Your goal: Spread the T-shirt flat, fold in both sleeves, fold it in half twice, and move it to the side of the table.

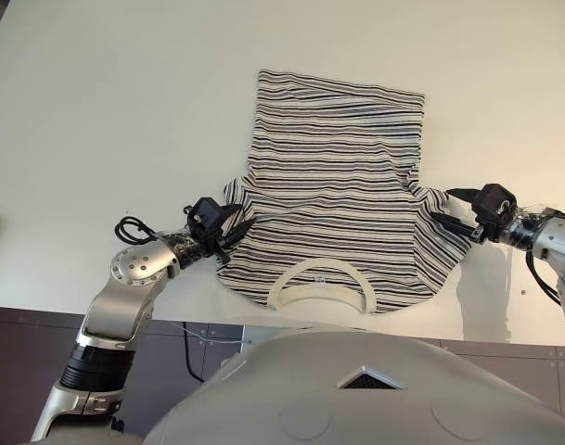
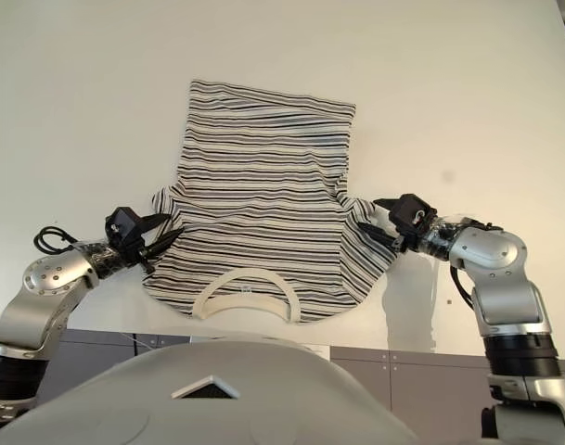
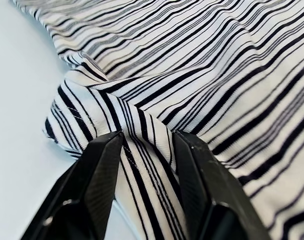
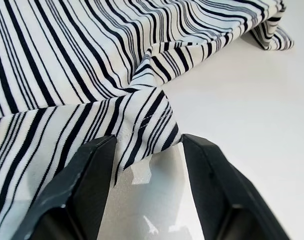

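Observation:
A black-and-white striped T-shirt (image 1: 333,176) lies on the white table (image 1: 96,111), its white collar (image 1: 321,292) at the near edge and its hem at the far side. Both sleeves look bunched close to the body. My left gripper (image 1: 243,218) is at the left sleeve; in the left wrist view its black fingers (image 3: 99,170) stand open, with a raised fold of the sleeve (image 3: 142,125) between them. My right gripper (image 1: 438,204) is at the right sleeve, open, with the sleeve's corner (image 4: 147,125) between its fingers (image 4: 211,175).
The table's near edge (image 1: 199,320) runs just below the collar, with a dark panel underneath. Bare white tabletop spreads to the left, to the right and beyond the hem.

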Available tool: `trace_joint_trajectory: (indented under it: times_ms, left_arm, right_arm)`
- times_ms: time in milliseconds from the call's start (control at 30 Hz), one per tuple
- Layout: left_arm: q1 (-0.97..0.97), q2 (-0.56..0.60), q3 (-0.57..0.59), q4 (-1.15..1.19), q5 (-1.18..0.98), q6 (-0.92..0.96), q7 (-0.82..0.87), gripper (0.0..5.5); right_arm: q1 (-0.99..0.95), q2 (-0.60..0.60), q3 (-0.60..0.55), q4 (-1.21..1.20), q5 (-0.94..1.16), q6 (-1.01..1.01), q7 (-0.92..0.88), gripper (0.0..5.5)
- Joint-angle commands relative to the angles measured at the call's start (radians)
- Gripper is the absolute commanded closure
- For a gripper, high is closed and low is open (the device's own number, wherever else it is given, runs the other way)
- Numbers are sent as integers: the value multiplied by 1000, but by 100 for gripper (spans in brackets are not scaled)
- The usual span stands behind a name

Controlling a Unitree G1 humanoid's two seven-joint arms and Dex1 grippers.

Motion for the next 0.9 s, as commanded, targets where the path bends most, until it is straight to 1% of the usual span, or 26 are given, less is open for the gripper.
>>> trace_joint_trajectory:
  times_ms: [33, 167, 300, 400, 500, 567, 600, 667, 733, 767, 800, 867, 900]
  left_arm:
    - [60, 33, 15, 100, 50, -6, -14, 363]
    - [74, 38, 87, 123, -23, -32, -81, 363]
    - [43, 43, 94, 193, 3, -75, -115, 363]
    - [65, 47, 107, 165, -5, -116, -144, 363]
    - [79, 41, 152, 144, -32, -154, -157, 363]
    - [50, 38, 192, 122, -87, -142, -185, 363]
    - [41, 44, 209, 84, -129, -123, -210, 363]
    - [26, 70, 243, 2, -184, -79, -245, 363]
    - [11, 92, 281, -30, -200, -59, -254, 363]
    - [-23, 98, 281, -27, -193, -51, -256, 363]
    - [-62, 98, 269, -29, -187, -42, -256, 363]
    - [-118, 82, 209, -54, -166, -21, -253, 363]
    - [-120, 74, 160, -67, -137, -26, -259, 363]
  right_arm:
    - [20, -49, 45, 121, -149, -78, -43, 308]
    - [-31, -61, 98, 258, -298, -150, -143, 308]
    - [-64, -48, 128, 298, -331, -174, -176, 308]
    - [-14, -71, 128, 242, -278, -184, -122, 308]
    - [33, -105, 102, 214, -240, -190, -97, 308]
    - [40, -101, 69, 152, -122, -171, -43, 308]
    - [15, -84, 32, 106, -29, -126, -21, 308]
    - [-100, -45, -71, 28, 195, 8, 3, 308]
    - [-205, -23, -120, -15, 362, 120, 62, 308]
    - [-271, 5, -101, 16, 363, 150, 60, 308]
    - [-347, 42, -61, 86, 316, 158, 39, 308]
    - [-546, 143, 42, 347, 121, 116, -109, 308]
    - [-643, 205, 81, 498, 47, 94, -181, 308]
